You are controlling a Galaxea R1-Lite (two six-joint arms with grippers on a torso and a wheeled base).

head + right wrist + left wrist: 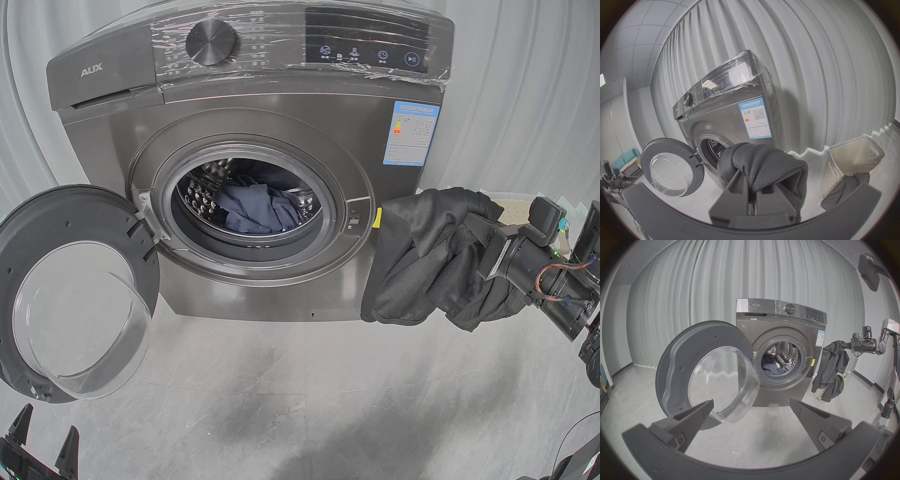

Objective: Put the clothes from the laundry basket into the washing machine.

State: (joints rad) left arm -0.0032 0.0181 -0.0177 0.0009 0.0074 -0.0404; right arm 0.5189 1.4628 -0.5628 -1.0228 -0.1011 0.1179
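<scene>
Pale pleated curtain closes off the room behind, and grey floor runs across the foreground. From the head view, the grey front-loading washing machine stands at 12 o'clock. Its round door is swung fully open to 9 o'clock, with the clear bowl of the window facing out.

A black garment sits at 3 o'clock, just right of the machine's front and level with the drum opening. It is matte and heavily creased, and it is bunched over the right gripper. The jaws are clamped together on a fold of it, and the cloth drapes over both of them. In the left wrist view the garment hangs straight down from the grip, long axis vertical, with its lower end near the floor.

Behind the garment, still at 3 o'clock, stands the cream laundry basket, which is perforated and upright on the floor. A dark blue garment lies crumpled inside the drum, low and slightly left of centre. One edge points up toward the drum's back wall.

At 7 o'clock the left gripper hangs low over the floor, near the open door and touching nothing. Its jaws are spread wide apart and aimed at the machine.
</scene>
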